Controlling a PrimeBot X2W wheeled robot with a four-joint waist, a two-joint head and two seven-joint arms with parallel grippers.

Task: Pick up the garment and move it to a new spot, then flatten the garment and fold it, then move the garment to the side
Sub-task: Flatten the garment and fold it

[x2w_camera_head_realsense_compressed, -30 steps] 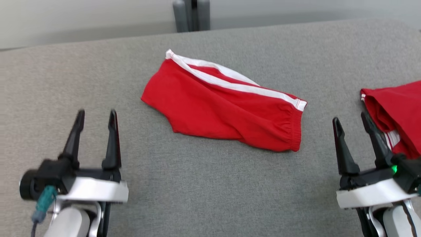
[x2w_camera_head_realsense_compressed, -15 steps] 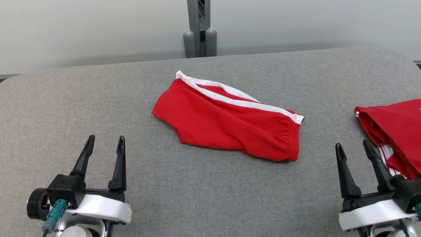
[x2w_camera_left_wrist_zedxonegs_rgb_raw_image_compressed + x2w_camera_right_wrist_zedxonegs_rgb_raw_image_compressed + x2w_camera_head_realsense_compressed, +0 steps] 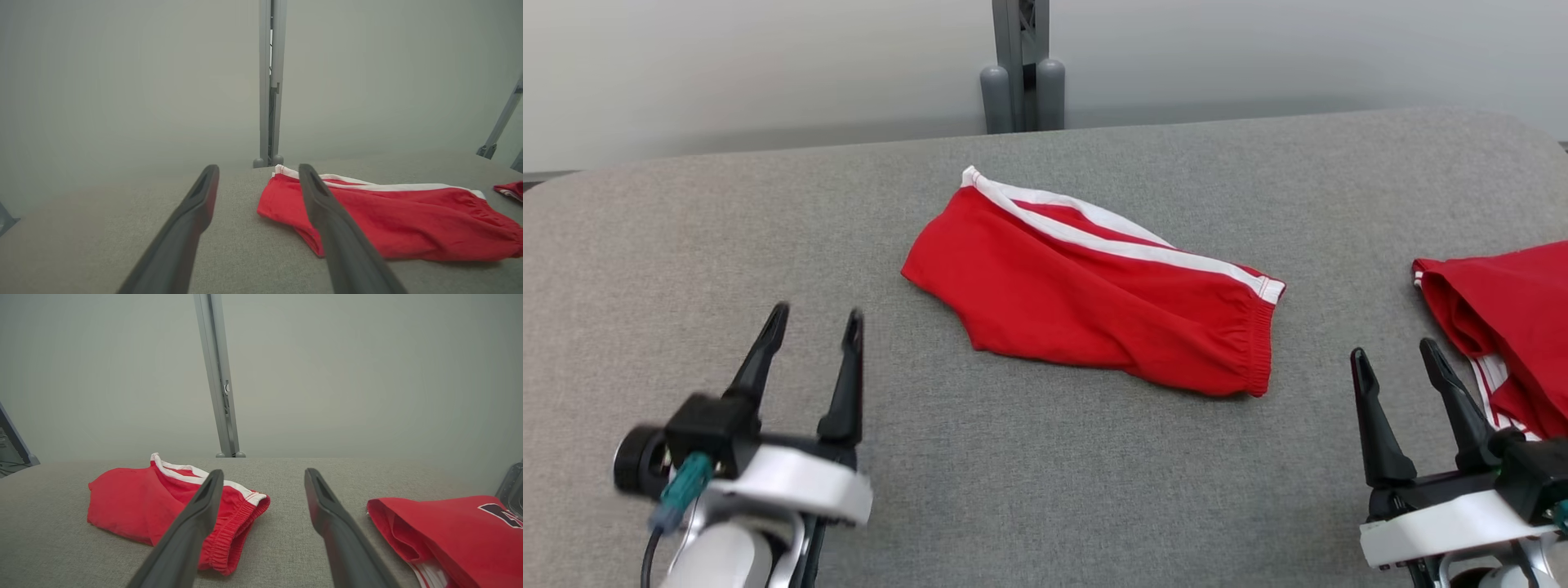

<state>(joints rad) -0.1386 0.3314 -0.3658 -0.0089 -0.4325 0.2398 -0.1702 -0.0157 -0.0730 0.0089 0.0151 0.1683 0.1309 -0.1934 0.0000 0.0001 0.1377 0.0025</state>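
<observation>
A pair of red shorts (image 3: 1094,302) with a white side stripe and an elastic waistband lies folded over in the middle of the grey padded table (image 3: 1045,490). They also show in the left wrist view (image 3: 408,216) and the right wrist view (image 3: 122,502). My left gripper (image 3: 815,314) hovers open near the front left, short of the shorts' left hem, with nothing between its fingers (image 3: 258,167). My right gripper (image 3: 1392,351) stands open and empty at the front right (image 3: 264,472), between the shorts' waistband and a second red garment (image 3: 1511,302).
The second red garment (image 3: 449,526), with white stripes and a dark print, lies folded at the table's right edge, close to my right gripper's outer finger. A grey metal post (image 3: 1021,73) stands behind the table's far edge against a pale wall.
The head camera tilted up, so the whole picture shifted down. My left gripper has moved forward and a little right toward the shorts. The right gripper and both garments stay put.
</observation>
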